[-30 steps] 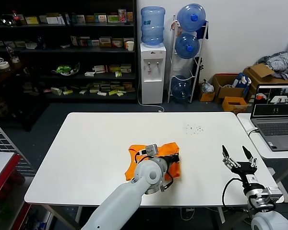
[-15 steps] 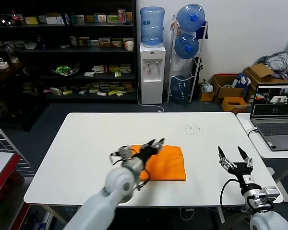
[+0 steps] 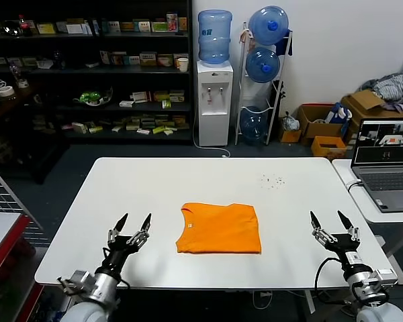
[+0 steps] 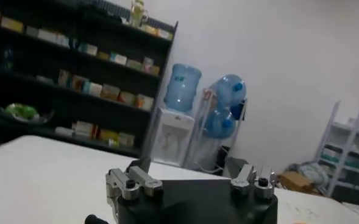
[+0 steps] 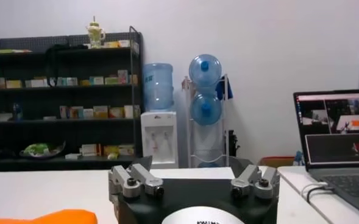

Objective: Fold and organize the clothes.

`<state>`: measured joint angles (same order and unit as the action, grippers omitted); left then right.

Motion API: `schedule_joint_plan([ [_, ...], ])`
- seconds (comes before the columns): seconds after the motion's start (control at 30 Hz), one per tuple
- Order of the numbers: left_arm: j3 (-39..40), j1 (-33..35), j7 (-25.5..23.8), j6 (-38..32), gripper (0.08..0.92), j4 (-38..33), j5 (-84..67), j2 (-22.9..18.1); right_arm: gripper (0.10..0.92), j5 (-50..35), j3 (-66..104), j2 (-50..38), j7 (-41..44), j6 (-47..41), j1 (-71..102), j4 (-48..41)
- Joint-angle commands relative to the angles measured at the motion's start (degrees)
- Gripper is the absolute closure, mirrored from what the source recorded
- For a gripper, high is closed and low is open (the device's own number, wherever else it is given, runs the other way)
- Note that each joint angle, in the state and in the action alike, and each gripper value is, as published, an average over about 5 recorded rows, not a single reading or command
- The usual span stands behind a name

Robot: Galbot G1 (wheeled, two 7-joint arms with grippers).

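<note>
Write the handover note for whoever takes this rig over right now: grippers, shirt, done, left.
Left gripper: open, empty, over the table's near left edge, clear of the shirt.
Right gripper: open, empty, near the table's right front corner.
Orange T-shirt: folded into a flat rectangle at table centre, collar toward the left arm.
Done: the folding appears complete.
Left: perhaps tidy or place the shirt; nothing is held.

Robot lab, shop-like; stocked shelves (image 3: 87,74); water dispenser (image 3: 213,100); laptop (image 3: 385,164); cardboard boxes (image 3: 322,124)

no text, label or number can be read
</note>
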<state>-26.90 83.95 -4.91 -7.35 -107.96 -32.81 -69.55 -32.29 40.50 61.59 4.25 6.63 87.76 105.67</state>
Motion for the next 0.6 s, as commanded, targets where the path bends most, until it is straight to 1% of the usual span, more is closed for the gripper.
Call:
schedule_joint_plan([
  [0.03,-12.5,10.6,-10.0,-10.2,0.177,-2.1,8.0,-6.4,0.203,6.4,3.3,4.1,4.3,6.8,2.6,-1.5],
  [0.3,-11.4,10.6,-9.7,-9.3,0.177,-3.1,7.6,-5.8,0.203,9.8,3.5,7.4,4.5,8.8,2.5,-2.0],
  [0.6,-10.6,10.2,-8.7,-8.7,0.177,-2.8,7.6,-6.4,0.203,10.7,3.7,8.7,4.8,8.8,2.3,-2.3],
])
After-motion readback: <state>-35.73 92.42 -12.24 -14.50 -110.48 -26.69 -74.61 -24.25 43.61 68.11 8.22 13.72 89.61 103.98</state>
